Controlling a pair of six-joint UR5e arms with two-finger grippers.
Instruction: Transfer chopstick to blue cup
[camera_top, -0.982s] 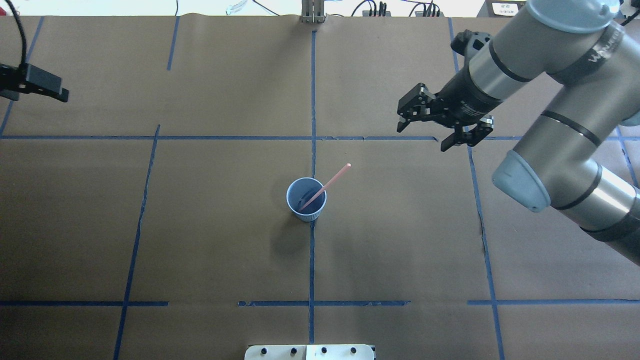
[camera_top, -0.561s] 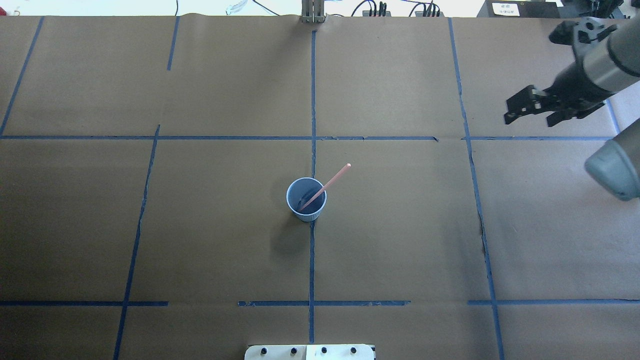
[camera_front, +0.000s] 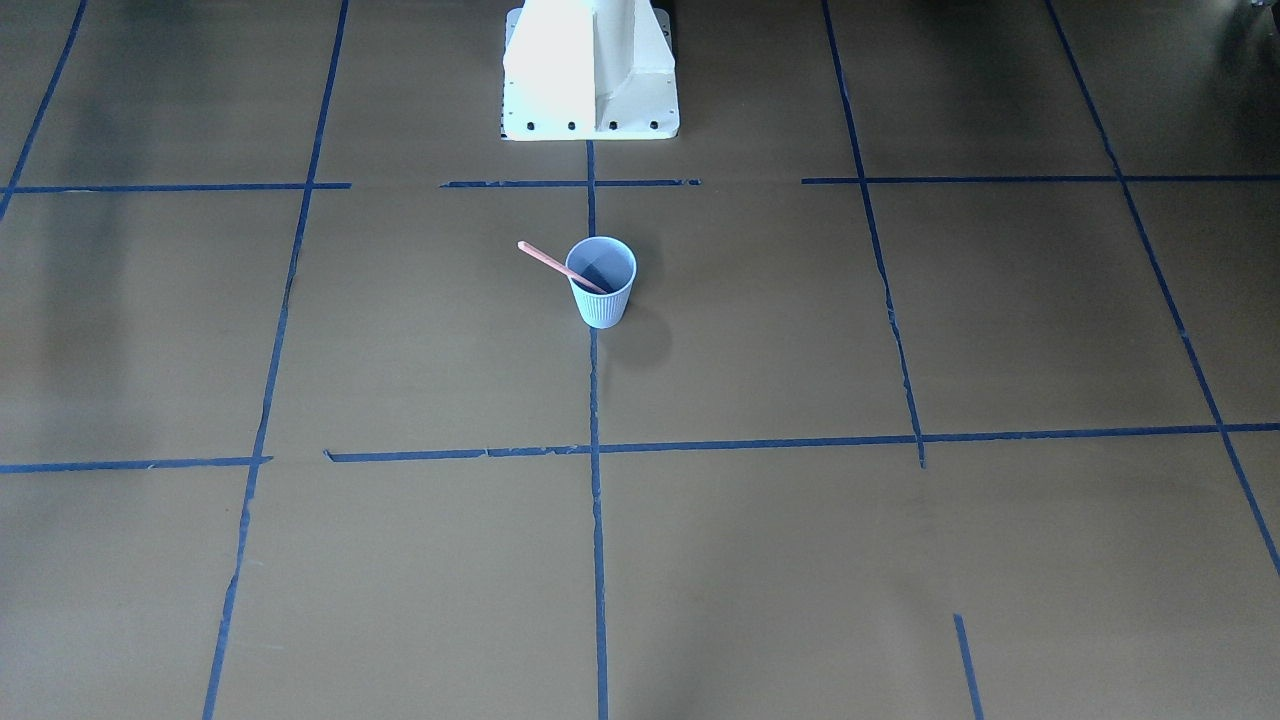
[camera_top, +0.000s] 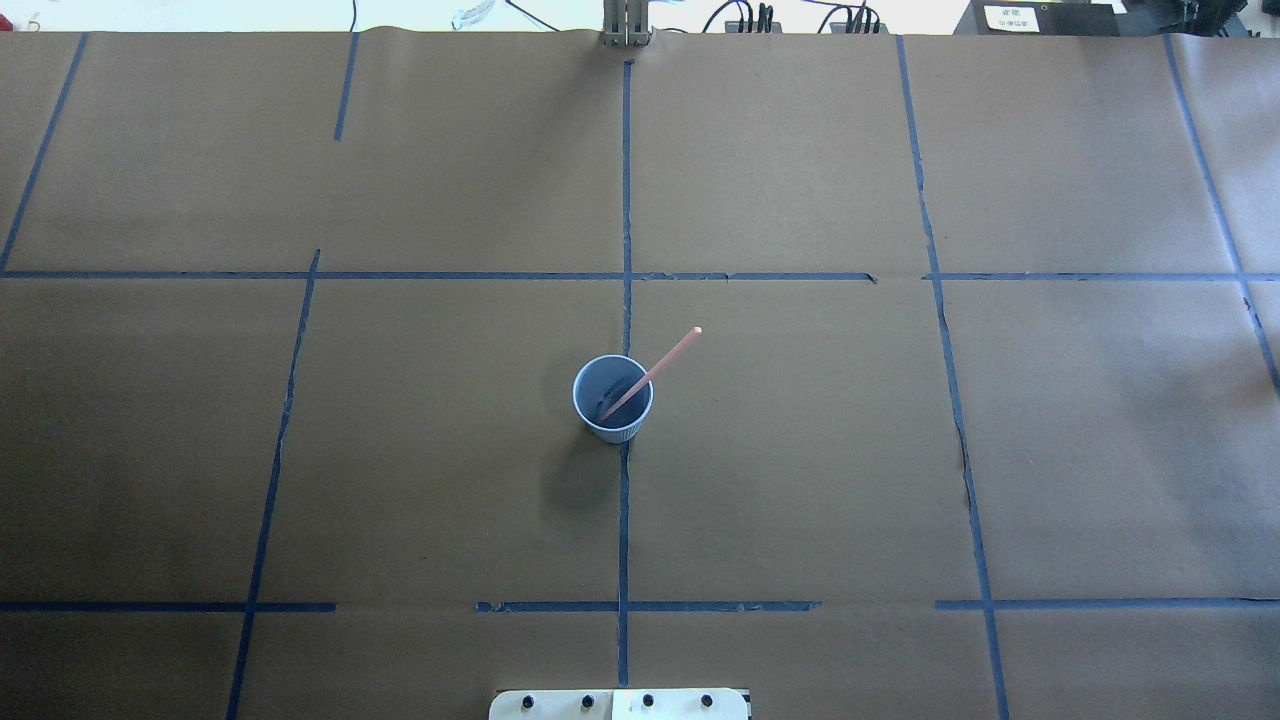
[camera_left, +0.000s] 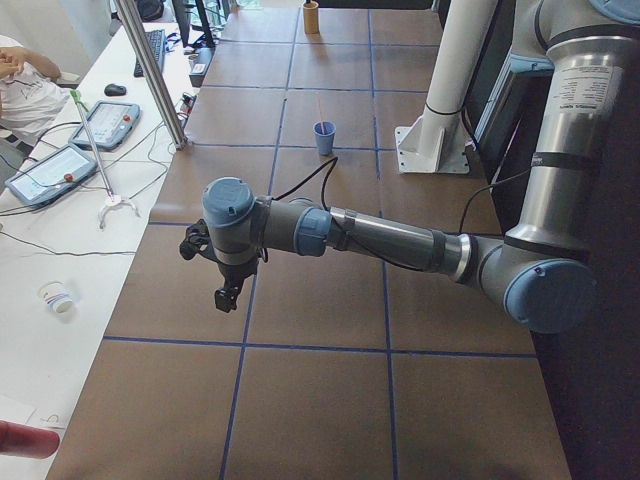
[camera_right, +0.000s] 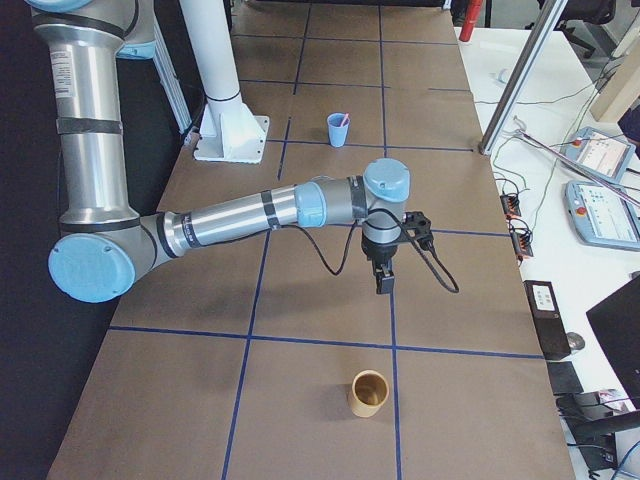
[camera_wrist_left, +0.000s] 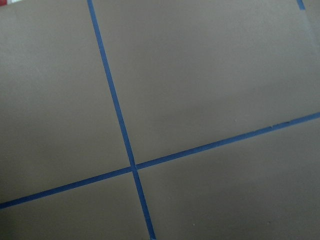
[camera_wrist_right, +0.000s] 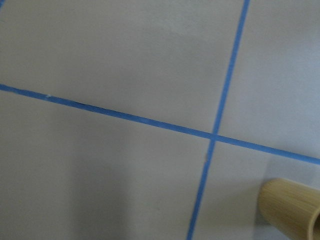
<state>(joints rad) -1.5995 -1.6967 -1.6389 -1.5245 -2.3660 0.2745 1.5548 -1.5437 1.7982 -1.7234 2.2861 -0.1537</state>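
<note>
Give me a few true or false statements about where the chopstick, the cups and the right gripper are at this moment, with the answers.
1. The chopstick stands in the blue cup, leaning over its rim. True.
2. The blue cup lies tipped on its side. False: it stands upright.
3. The right gripper holds the chopstick. False: it hangs far from the blue cup, and the chopstick is in the cup, untouched.
4. A tan cup stands upright not far from the right gripper. True.
</note>
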